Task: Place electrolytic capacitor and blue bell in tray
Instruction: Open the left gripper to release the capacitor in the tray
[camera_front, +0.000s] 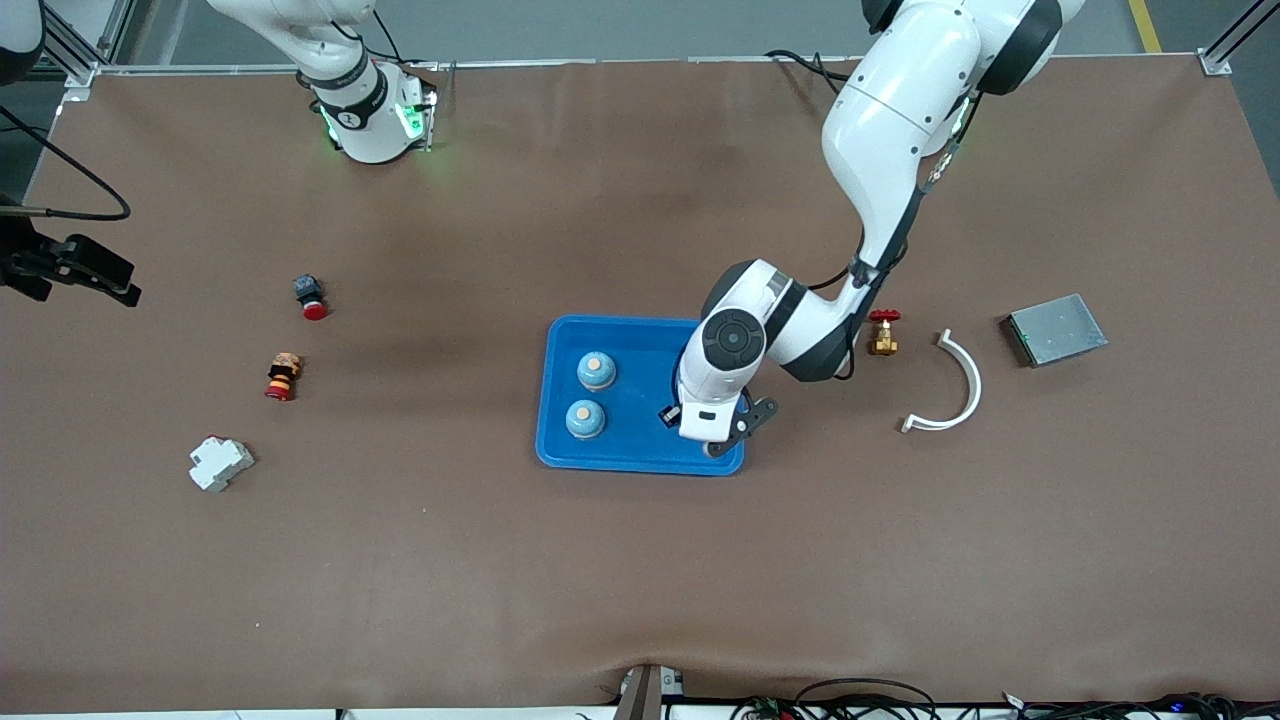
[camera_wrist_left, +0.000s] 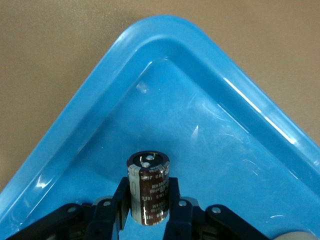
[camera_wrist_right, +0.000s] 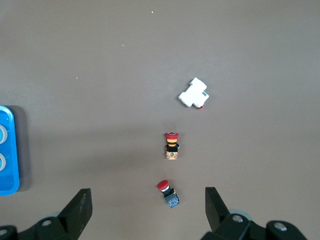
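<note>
The blue tray (camera_front: 560, 400) lies mid-table with two blue bells (camera_front: 596, 370) (camera_front: 585, 419) standing in it. My left gripper (camera_front: 712, 445) is low over the tray corner nearest the front camera at the left arm's end. It is shut on the electrolytic capacitor (camera_wrist_left: 148, 187), a dark brown cylinder held upright between the fingers (camera_wrist_left: 121, 197) over the tray floor (camera_wrist_left: 210, 145). The hand hides the capacitor in the front view. My right gripper (camera_wrist_right: 148, 200) is open and empty, waiting high over the right arm's end of the table. The tray edge (camera_wrist_right: 11, 150) shows in its view.
A brass valve with a red handle (camera_front: 884, 333), a white curved clip (camera_front: 955, 385) and a grey metal plate (camera_front: 1056, 329) lie toward the left arm's end. Two red push buttons (camera_front: 311, 296) (camera_front: 283, 377) and a white breaker (camera_front: 220, 463) lie toward the right arm's end.
</note>
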